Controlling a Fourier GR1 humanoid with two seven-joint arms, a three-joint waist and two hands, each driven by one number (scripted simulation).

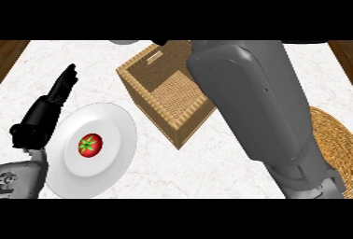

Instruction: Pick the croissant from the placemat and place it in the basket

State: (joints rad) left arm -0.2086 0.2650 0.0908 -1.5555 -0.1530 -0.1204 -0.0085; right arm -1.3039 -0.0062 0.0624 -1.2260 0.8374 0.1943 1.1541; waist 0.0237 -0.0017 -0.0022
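Note:
A square woven basket [165,100] sits at the middle of the counter, its right side covered by my right forearm [255,102]. That grey forearm stretches from the lower right up to the top edge, and its hand lies beyond the picture. A round woven placemat [334,140] peeks out to the right of the forearm. No croissant shows anywhere; the arm hides most of the mat and part of the basket's inside. My left hand [47,112] rests at the far left with straight fingers pointing up, holding nothing.
A white plate [114,126] with a red tomato [89,144] on it lies beside the left hand, left of the basket. Wooden edges [10,53] border the white marble counter at both upper corners.

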